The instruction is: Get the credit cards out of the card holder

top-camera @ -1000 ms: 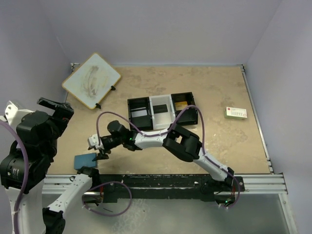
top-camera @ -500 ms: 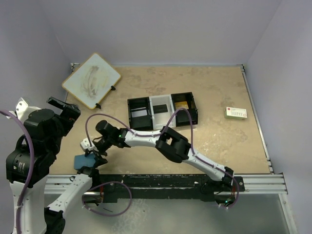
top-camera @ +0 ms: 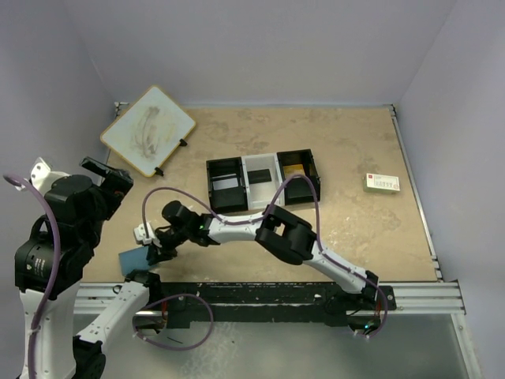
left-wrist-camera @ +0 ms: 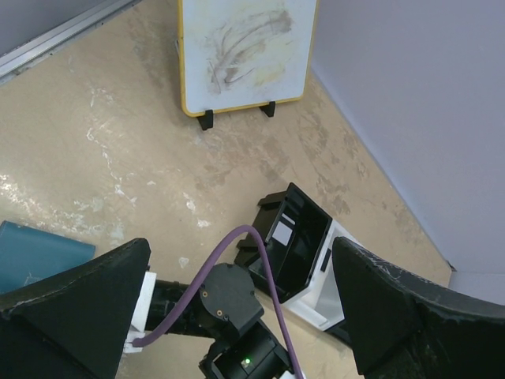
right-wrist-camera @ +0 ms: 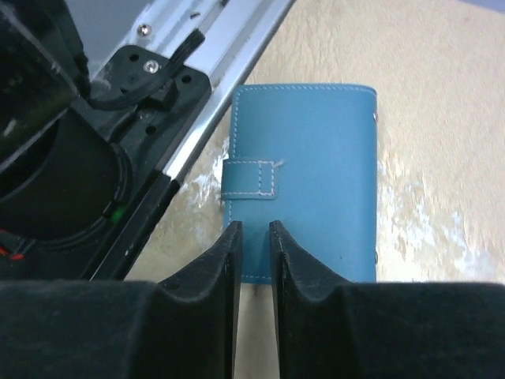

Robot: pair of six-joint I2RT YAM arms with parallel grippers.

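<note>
One change: the right hand (right-wrist-camera: 252,230), wider before, now nearly closes over the edge of the card holder (right-wrist-camera: 316,158); whether it grips, I cannot tell. Beside it the left hand (left-wrist-camera: 241,251) stays wide open, empty.

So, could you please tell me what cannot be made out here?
- Cards inside the flat blue stitched card holder: right wrist view, it is folded shut.
- Black right gripper's hold on it: right wrist view, jaws cover the contact.
- Small white card's print: top view, too small.
</note>
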